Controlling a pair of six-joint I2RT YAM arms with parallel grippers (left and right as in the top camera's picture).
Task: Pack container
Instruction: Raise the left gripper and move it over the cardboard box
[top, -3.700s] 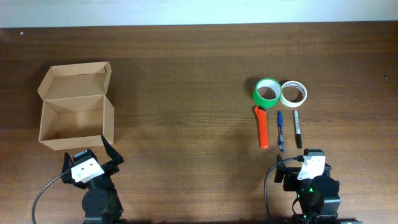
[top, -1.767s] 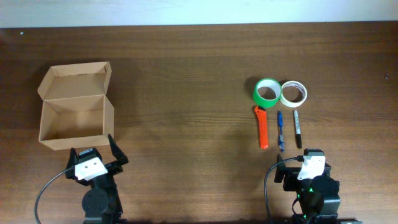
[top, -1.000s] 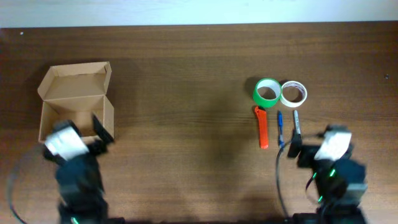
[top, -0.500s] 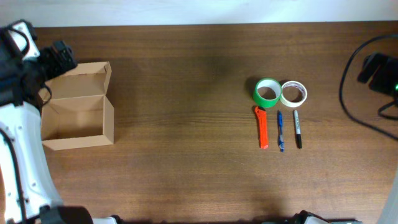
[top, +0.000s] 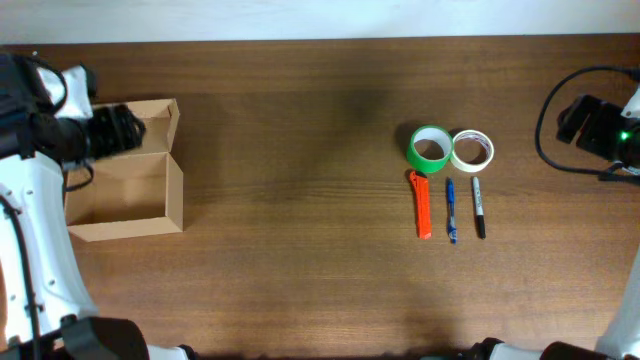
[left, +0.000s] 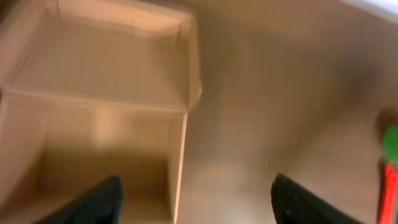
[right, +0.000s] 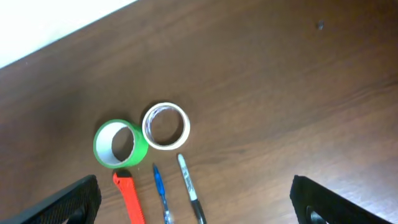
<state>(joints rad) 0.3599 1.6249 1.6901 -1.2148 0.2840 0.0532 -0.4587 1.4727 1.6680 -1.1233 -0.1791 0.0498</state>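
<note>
Container (top: 125, 230) sits open at the left end of our bench (top: 300, 250), mouth upward, long axis running left to right, lid flap (top: 158, 122) folded back toward the far edge. We see our left hand (left: 198, 200) above it and right hand (right: 199, 202) both spread wide, empty.

no legible text, label, brand or number on anything

The left arm (top: 100, 135) hangs over the lid (top: 158, 112) of the open container (top: 125, 228), jaws seemingly hidden
</note>
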